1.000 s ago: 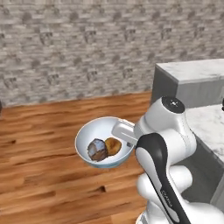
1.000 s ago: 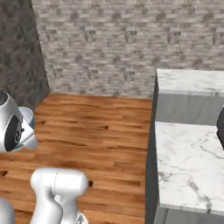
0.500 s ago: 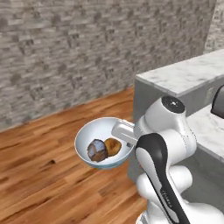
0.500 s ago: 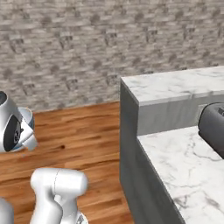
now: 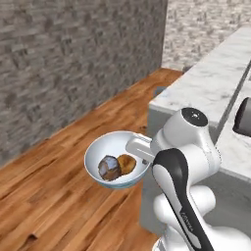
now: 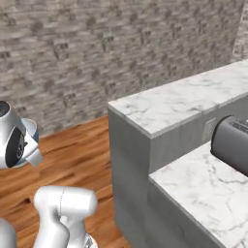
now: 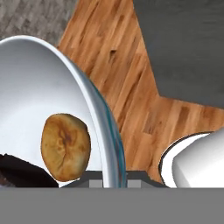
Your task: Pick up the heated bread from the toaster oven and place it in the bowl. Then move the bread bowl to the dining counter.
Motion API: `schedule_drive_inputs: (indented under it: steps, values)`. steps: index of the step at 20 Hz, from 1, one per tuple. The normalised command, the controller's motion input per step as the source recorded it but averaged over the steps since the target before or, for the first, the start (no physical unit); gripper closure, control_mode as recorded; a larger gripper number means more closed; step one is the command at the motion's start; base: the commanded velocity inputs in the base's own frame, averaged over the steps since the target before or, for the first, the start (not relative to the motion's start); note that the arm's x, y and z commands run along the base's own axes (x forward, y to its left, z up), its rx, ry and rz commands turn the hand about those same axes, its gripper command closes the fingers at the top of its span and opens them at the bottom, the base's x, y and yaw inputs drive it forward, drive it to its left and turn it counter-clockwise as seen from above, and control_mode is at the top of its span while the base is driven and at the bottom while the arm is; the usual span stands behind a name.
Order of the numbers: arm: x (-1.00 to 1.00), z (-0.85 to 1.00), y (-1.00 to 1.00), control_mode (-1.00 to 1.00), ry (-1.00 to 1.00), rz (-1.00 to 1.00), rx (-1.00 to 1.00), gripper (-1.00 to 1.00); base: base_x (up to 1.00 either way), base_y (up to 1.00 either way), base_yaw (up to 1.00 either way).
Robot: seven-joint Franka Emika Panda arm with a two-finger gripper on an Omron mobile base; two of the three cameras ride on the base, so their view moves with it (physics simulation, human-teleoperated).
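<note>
My gripper is shut on the right rim of the pale blue-white bowl and holds it in the air above the wooden floor. In the bowl lie the dark mottled heated bread and a golden-brown roll beside it. In the hand view the bowl has its rim running between my gripper fingers, with the roll inside and the heated bread at the bottom left edge. The marble-topped dining counter stands just right of the arm. The toaster oven is out of view.
A lower marble counter adjoins the raised one and carries a dark grey rounded appliance. A grey stone wall runs behind. Wooden floor stretches to the left and below the bowl.
The whole scene has shifted as the base moved: the marble counter has come nearer and the wall has slid left. The bowl with both breads stays in my grip, unchanged against the arm.
</note>
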Motion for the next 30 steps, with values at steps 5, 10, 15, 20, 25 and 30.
schedule_drive_inputs:
  steps: [5,10,15,20,25,30]
  values:
    - [0.00,0.00,0.00,1.00,0.00,0.00,0.00,1.00,1.00,0.99,-0.58]
    - [0.00,0.00,0.00,1.00,0.00,0.00,0.00,1.00,1.00,0.99,-0.58]
    - [0.00,0.00,0.00,1.00,0.00,0.00,0.00,1.00,1.00,0.99,-0.59]
    - [0.00,0.00,0.00,1.00,0.00,0.00,0.00,1.00,0.34,0.26,-0.50]
    - [0.00,0.27,0.00,-1.00,-0.14,-0.10,0.00,1.00,-0.09,0.00,0.00]
    - [0.00,0.93,-0.32,-1.00,-0.02,-0.29,0.03,1.00,0.00,0.00,0.00]
